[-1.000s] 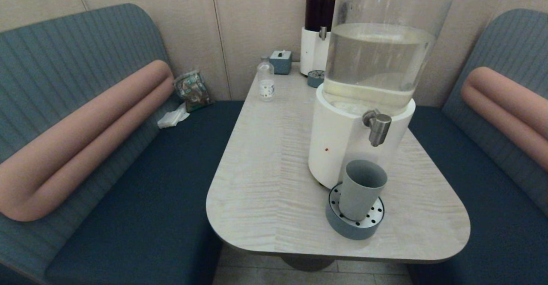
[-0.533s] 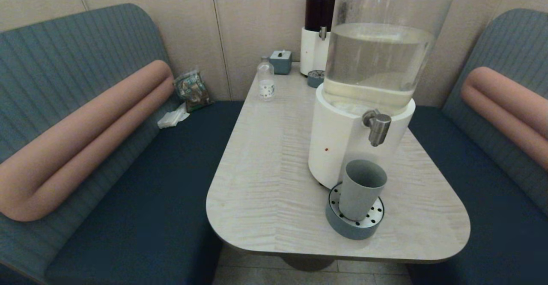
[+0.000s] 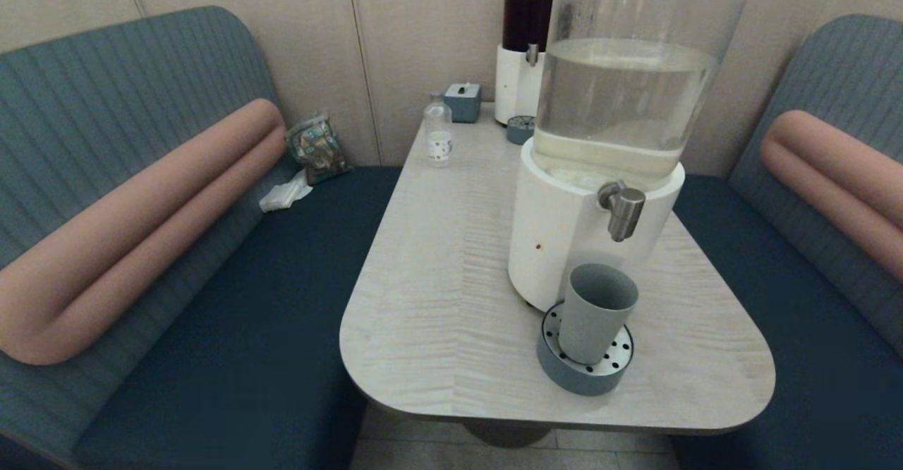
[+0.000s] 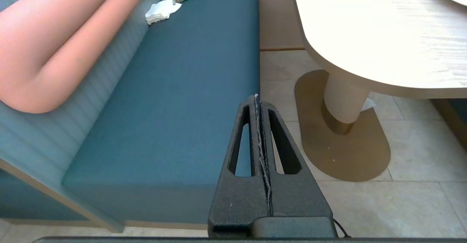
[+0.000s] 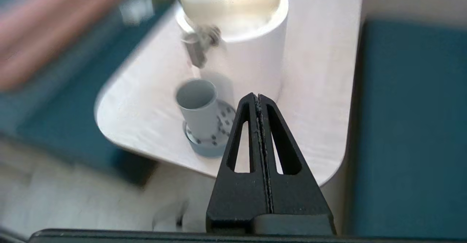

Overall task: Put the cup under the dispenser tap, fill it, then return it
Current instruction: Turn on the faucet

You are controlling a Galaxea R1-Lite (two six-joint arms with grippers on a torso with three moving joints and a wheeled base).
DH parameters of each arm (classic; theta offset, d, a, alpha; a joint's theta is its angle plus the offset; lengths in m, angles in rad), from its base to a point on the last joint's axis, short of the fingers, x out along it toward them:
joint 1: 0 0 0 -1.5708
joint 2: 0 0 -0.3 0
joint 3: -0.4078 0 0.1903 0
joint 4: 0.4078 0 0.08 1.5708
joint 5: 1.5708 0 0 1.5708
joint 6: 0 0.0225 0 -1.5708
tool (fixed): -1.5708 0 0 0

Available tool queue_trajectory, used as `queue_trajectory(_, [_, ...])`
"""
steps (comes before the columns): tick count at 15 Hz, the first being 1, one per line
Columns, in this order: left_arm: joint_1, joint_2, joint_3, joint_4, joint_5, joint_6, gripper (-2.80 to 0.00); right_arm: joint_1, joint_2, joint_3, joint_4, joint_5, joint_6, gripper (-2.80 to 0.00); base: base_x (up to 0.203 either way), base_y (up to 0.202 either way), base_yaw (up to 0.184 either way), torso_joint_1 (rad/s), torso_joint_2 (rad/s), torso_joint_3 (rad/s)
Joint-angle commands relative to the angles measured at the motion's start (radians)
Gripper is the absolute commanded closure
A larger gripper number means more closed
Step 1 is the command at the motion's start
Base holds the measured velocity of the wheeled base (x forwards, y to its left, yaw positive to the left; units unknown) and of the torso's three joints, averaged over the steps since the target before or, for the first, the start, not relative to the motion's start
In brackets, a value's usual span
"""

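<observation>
Cup (image 3: 594, 312): one only, grey-blue and without a handle, standing upright on the round perforated drip tray (image 3: 557, 365) near the tabletop's (image 3: 437, 293) front edge, toward its front right corner. It sits right below the steel tap (image 3: 623, 210), well apart from it in height, and its base is close to the white base of the big dispenser (image 3: 557, 237). No hand touches it.

Going left to right: one teal bench (image 3: 233, 315) with one pink bolster (image 3: 141, 223), and on its seat one crumpled white tissue (image 3: 284, 195) beside one shiny packet (image 3: 317, 147) in the far corner. Then the tabletop, whose left half is bare wood from the front edge back to one small clear bottle (image 3: 438, 133) near the far left edge. Behind the bottle stands one small grey-blue box (image 3: 463, 101). There are two dispensers: the big clear one with pale liquid on the right half of the tabletop, and a smaller one with dark liquid (image 3: 523, 39) at the far edge, with a second small drip tray (image 3: 520, 129) before it. A narrow strip of tabletop is left between the big dispenser and the right edge. A second teal bench (image 3: 797, 293) with a second bolster (image 3: 832, 173) is on the right.

The left hand (image 4: 257, 100) is clenched, fingers pressed together on nothing, low beside the left bench above the floor (image 4: 412, 151). The right hand (image 5: 257, 99) is likewise clenched and empty, out beyond the tabletop's front right corner, facing the cup.
</observation>
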Motion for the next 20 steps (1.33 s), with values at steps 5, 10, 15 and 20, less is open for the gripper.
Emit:
queue_trajectory(5, [0.0,0.003,0.002,0.0,0.0,-0.001,0.0,0.154,0.458,-0.326,0.252,-0.015,-0.123,0.0,0.0,0.0,0.0,0.0,0.0,0.0])
queue_trajectory(10, [0.0,0.004,0.002,0.0,0.0,0.0,0.0,0.316,0.612,-0.437,0.251,-0.048,-0.193,0.0,0.0,0.0,0.0,0.0,0.0,0.0])
queue_trajectory(15, [0.0,0.003,0.002,0.0,0.0,-0.001,0.0,0.351,0.766,-0.48,0.148,-0.135,-0.201,0.0,0.0,0.0,0.0,0.0,0.0,0.0])
queue_trajectory(20, [0.0,0.003,0.002,0.0,0.0,-0.001,0.0,0.351,0.813,-0.508,0.081,-0.183,-0.203,0.0,0.0,0.0,0.0,0.0,0.0,0.0])
